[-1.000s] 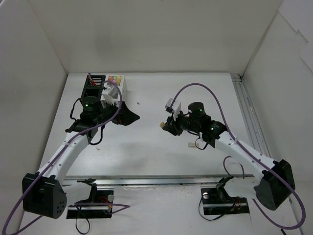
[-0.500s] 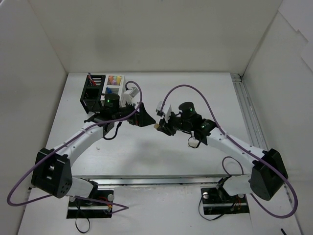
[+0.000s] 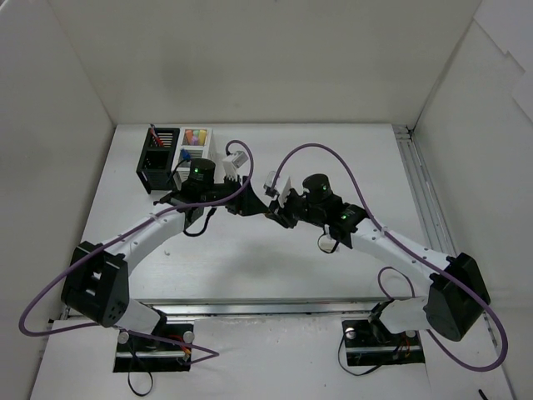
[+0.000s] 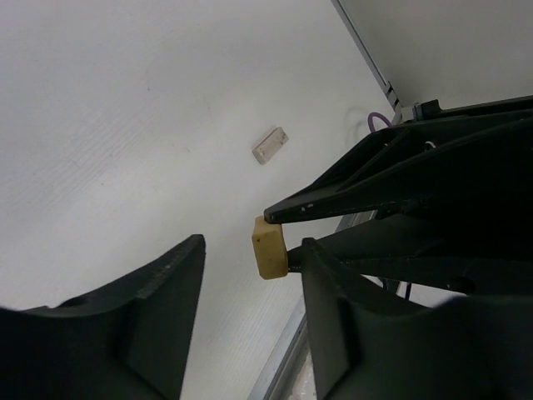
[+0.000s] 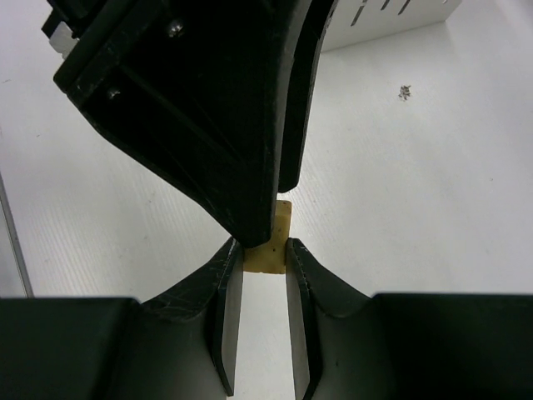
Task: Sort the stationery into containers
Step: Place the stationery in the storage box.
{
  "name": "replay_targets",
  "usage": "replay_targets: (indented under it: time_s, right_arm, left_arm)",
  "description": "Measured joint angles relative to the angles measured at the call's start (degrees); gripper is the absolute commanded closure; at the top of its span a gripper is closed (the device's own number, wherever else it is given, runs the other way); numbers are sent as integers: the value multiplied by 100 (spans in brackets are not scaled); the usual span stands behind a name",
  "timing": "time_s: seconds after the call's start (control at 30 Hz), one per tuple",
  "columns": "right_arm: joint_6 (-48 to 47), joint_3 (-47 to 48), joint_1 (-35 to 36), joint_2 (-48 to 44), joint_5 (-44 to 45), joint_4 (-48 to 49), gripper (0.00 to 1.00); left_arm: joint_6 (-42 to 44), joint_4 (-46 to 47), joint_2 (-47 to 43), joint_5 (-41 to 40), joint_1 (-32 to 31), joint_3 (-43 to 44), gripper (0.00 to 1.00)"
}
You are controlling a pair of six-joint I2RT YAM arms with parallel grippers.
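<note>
A small beige eraser [image 5: 271, 246] is pinched in my right gripper [image 5: 263, 246], which is shut on it above the table's middle [image 3: 273, 212]. My left gripper [image 4: 252, 246] has come up to it from the opposite side. Its jaws straddle the eraser [image 4: 269, 247]: the eraser lies against one finger, with a clear gap to the other. A second beige eraser [image 4: 270, 144] lies flat on the table. The containers stand at the back left: the black one [image 3: 156, 154] has a red pen in it, the white one [image 3: 193, 143] has coloured highlighters.
White walls enclose the table on three sides. A metal rail [image 3: 425, 196] runs along the right edge. Purple cables [image 3: 321, 152] loop above both arms. A slatted side of the white container [image 5: 400, 12] shows at the top of the right wrist view.
My left arm swung right, away from the containers, to meet the right gripper, and its jaws narrowed around the eraser. The right gripper shifted slightly left, still holding the eraser.
</note>
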Motion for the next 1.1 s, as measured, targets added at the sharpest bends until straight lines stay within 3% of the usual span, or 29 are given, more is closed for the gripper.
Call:
replay_targets:
  time_s: [0.17, 0.23, 0.33, 0.4, 0.5, 0.53, 0.67, 0.8, 1.03, 1.1]
  right_arm:
    - [2, 0, 0, 2, 120, 105, 100]
    - [0, 0, 13, 9, 181, 120, 100]
    - [2, 0, 26, 13, 293, 127, 94]
    - [4, 0, 28, 17, 343, 131, 72]
    - [96, 9, 37, 35, 437, 195, 24]
    - [144, 26, 37, 46, 479, 210, 2]
    - [321, 85, 37, 66, 750, 264, 2]
    - [839, 48, 0, 50, 1416, 297, 2]
    - [2538, -350, -903, -136, 2957, -184, 2]
    - [2942, -396, -1244, -136, 3121, -459, 2]
  left_arm:
    - [-24, 76, 13, 103, -22, 0, 83]
    - [-57, 142, 31, 197, -22, 2, 98]
    - [-96, 256, 83, 225, -24, 2, 100]
    - [-118, 313, 96, 214, -26, 0, 100]
    - [-127, 350, 92, 177, -39, -2, 100]
    - [-120, 330, 81, 120, -55, -2, 100]
    - [-11, -4, -90, -260, 83, 35, 100]
    - [138, -664, -476, -1154, 697, 251, 100]
    - [201, -1794, -798, -4227, 1853, 1239, 100]
    - [210, -2000, -702, -4769, 2140, 1488, 100]
